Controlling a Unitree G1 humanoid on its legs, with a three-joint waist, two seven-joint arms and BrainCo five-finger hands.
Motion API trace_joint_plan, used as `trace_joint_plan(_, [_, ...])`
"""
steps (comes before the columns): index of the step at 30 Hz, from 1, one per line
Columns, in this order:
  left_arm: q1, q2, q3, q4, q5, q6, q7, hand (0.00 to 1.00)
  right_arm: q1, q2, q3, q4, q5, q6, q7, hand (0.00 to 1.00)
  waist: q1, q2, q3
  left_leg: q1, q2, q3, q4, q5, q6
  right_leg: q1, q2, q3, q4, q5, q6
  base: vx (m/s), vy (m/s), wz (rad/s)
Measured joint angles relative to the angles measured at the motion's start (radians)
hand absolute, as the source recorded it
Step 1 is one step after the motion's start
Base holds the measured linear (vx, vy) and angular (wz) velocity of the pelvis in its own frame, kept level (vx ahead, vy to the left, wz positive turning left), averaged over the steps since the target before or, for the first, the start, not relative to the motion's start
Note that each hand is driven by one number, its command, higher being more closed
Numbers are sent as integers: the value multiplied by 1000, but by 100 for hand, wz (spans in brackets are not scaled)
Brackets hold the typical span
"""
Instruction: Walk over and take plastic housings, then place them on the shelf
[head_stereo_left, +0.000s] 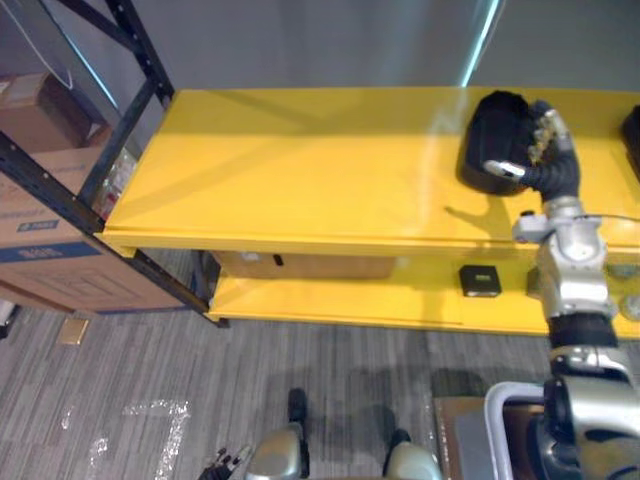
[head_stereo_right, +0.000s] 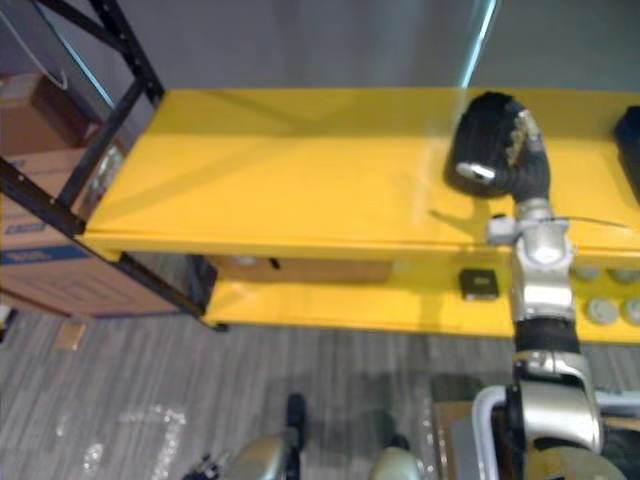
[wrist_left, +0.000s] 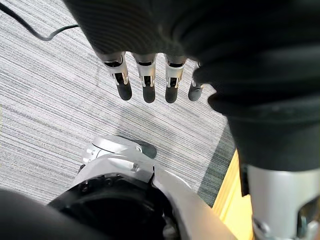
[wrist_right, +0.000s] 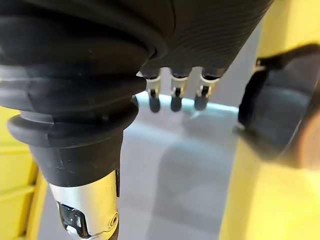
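A black plastic housing (head_stereo_left: 490, 135) lies on the top yellow shelf (head_stereo_left: 300, 170), toward its right. My right hand (head_stereo_left: 548, 138) is raised over the shelf just right of it, against its side, fingers straight and holding nothing. In the right wrist view the fingers (wrist_right: 172, 97) hang loose, with the dark housing (wrist_right: 280, 110) beside them on the yellow board. Another dark housing (head_stereo_left: 633, 135) shows at the shelf's far right edge. My left hand (wrist_left: 150, 75) hangs low over the carpet with straight fingers and nothing in it.
The lower yellow shelf holds a cardboard box (head_stereo_left: 305, 265), a small black square part (head_stereo_left: 480, 281) and round grey pieces (head_stereo_right: 603, 310). Cardboard boxes (head_stereo_left: 50, 240) stand behind the black rack posts (head_stereo_left: 130, 130) at left. A white-rimmed bin (head_stereo_left: 500, 420) is at bottom right.
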Motion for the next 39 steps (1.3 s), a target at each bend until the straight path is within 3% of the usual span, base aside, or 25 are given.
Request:
trace_joint_plan(5, [-7,0,-6,0,1,4,-1,0,-53,57,29,33,50,22,60,0,2,7,-2,2,3,-20,0,3,-6,13,1,-16,-1,-4,-4,-5,-2,9])
trace_joint_plan(13, [-18,0,-29,0,1,28,0,0,-83,111,69,120,64,132,51,0,34,23,2,0,6,-41,0,8,-12,24,5,-37,0,-7,-8,-6,-7,8])
trace_joint_plan(21, [-18,0,-29,0,1,28,0,0,-103,121,67,206,66,180,-40,0,42,30,6,0,6,-48,0,9,-13,28,5,-42,5,-10,-8,4,-3,2])
trace_joint_plan(27, [-28,0,-30,2,0,27,0,0,-121,121,55,234,65,214,-158,0,43,50,17,-1,7,-49,0,9,-15,17,2,-40,24,-26,-9,0,0,0])
trace_joint_plan(32, [-34,0,-35,3,-2,27,1,0,-124,122,18,265,55,231,-251,0,43,51,17,-1,11,-49,0,10,-13,11,5,-40,37,-35,-12,0,0,0])
trace_joint_plan(39, [-48,-1,-40,10,-4,26,1,0,-137,122,-1,269,55,231,-292,0,43,61,30,-1,16,-45,0,9,-15,6,9,-36,42,-40,-16,0,-1,-1])
